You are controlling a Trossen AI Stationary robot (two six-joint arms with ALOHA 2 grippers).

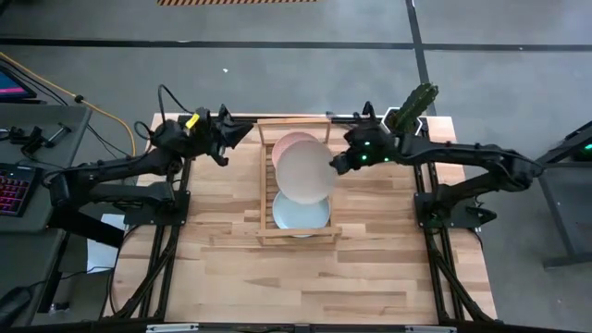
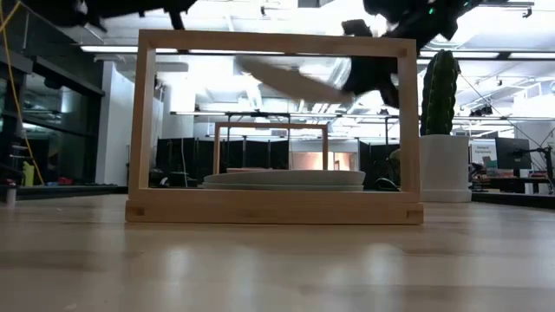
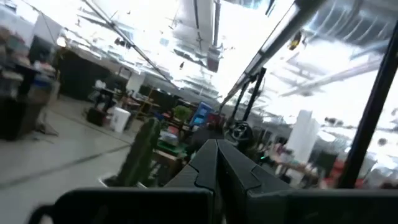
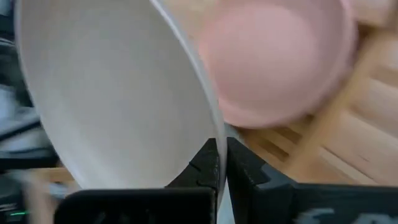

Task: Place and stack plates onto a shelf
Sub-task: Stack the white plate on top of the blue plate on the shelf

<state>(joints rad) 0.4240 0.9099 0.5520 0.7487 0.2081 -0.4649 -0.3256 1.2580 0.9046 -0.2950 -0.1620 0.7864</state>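
The light-wood shelf (image 1: 265, 199) stands mid-table. A pink plate (image 1: 289, 141) lies on its far half and a pale blue-green plate (image 1: 301, 217) on its near half; in the low view these plates (image 2: 284, 180) rest flat on the slats. My right gripper (image 1: 339, 162) is shut on a cream plate (image 1: 305, 171) above the middle of the shelf. The right wrist view shows the cream plate (image 4: 112, 93) with the pink plate (image 4: 280, 62) below it. My left gripper (image 1: 242, 134), shut, is raised beside the shelf's far left corner. Its fingers (image 3: 205, 168) point into the room. My right gripper holds the cream plate by its rim (image 4: 214, 134) on the plate's right side, pinched with one finger on each face. The fingers (image 4: 202, 171) come in from the table's right. The plate (image 2: 286, 80) is lifted clear above the shelf, tilted with its left edge higher.
A cactus in a white pot (image 1: 412, 106) stands at the table's far right corner, behind my right arm; the low view shows the pot (image 2: 442, 169) too. The shelf's upright end frame (image 2: 273, 42) rises around the plates. Bare tabletop (image 1: 305, 277) lies toward the near edge.
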